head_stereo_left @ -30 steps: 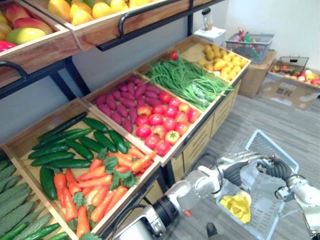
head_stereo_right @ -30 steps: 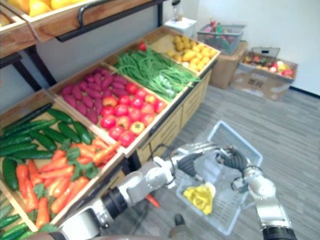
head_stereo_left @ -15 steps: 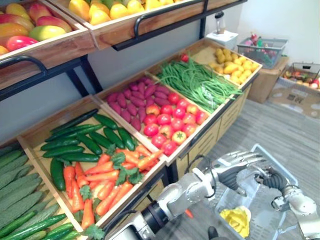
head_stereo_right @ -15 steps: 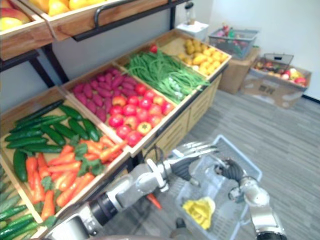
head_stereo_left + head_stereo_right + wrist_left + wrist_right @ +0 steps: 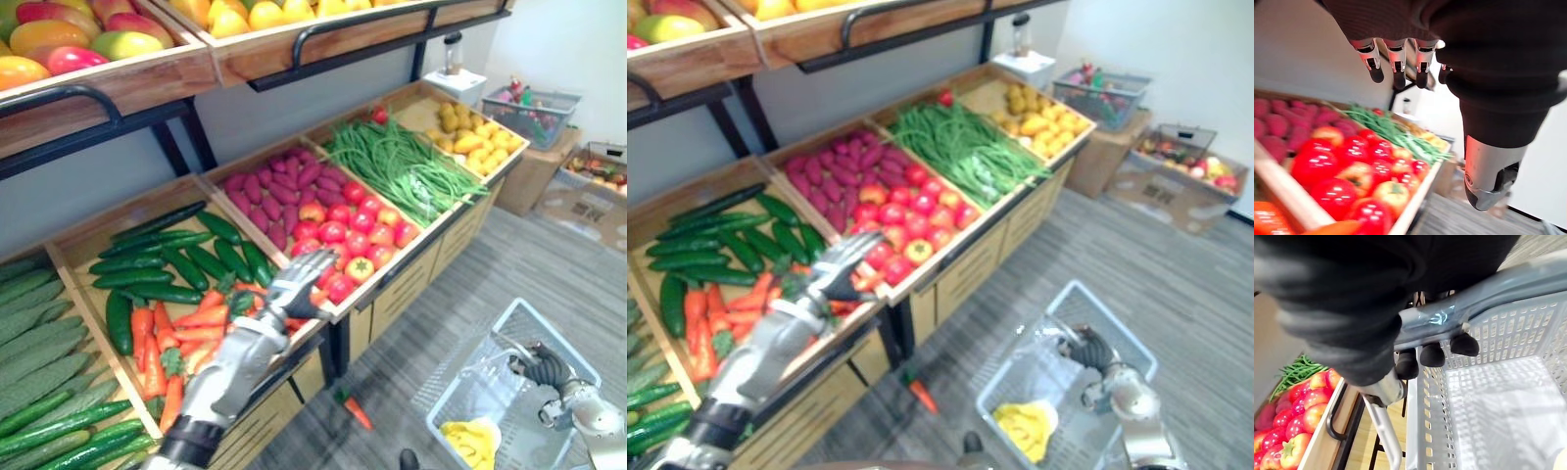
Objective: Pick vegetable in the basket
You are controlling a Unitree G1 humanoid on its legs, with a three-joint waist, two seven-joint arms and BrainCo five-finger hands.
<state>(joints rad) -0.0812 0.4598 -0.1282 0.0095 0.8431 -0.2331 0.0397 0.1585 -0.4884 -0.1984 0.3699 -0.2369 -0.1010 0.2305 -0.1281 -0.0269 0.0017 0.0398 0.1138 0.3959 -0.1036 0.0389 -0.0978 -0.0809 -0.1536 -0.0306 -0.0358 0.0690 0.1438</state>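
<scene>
open left hand hovers just above orange carrots, red tomatoes past its fingertips, while right hand curls round the grey handle of the pale grey plastic basket beneath it.

Room's bright & even, light from overhead: white glare spots on the tomatoes, a glint on the basket handle, soft shadow under the upper shelf down the grey wall, darker beneath the veg stand, far white wall v. bright, cover of the left robot hand nr. black.
</scene>
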